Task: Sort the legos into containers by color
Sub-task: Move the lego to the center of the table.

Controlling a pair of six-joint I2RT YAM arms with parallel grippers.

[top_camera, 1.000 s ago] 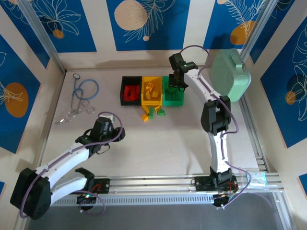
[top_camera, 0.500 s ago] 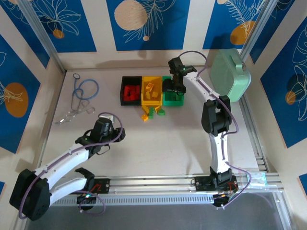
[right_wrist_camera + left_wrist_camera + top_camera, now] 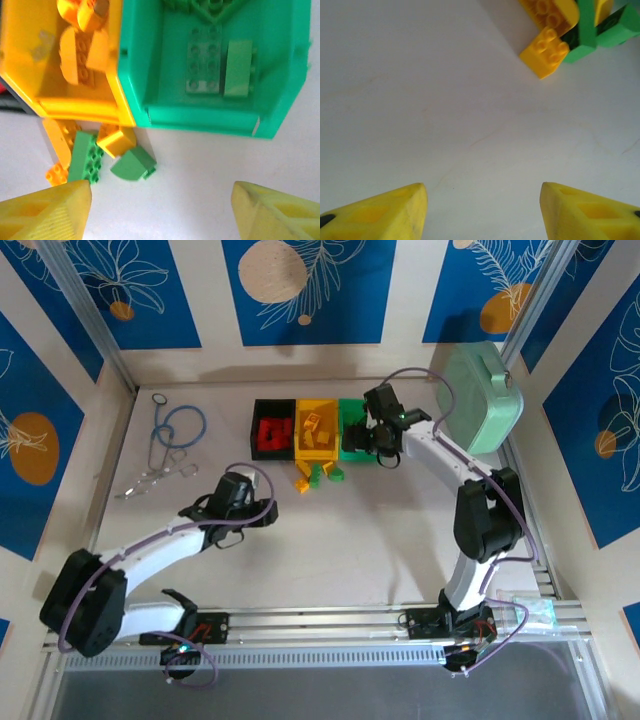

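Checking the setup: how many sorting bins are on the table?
3, in one row: the black bin on the left, the yellow bin in the middle, the green bin on the right.

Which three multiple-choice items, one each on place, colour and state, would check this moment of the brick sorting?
1. Where do the unsorted bricks lie?
A. on the table, just in front of the yellow bin
B. behind the yellow bin
C. inside the yellow bin

2. What colour are the bricks in the black bin?
A. green
B. red
C. yellow

3. How is the left gripper?
A. shut on a yellow brick
B. shut and empty
C. open, with nothing between its fingers

Answers:
1 A: the top view shows them on the table by the yellow bin's front wall.
2 B: the top view shows red pieces in the black bin.
3 C: its wrist view shows bare table between parted fingers.
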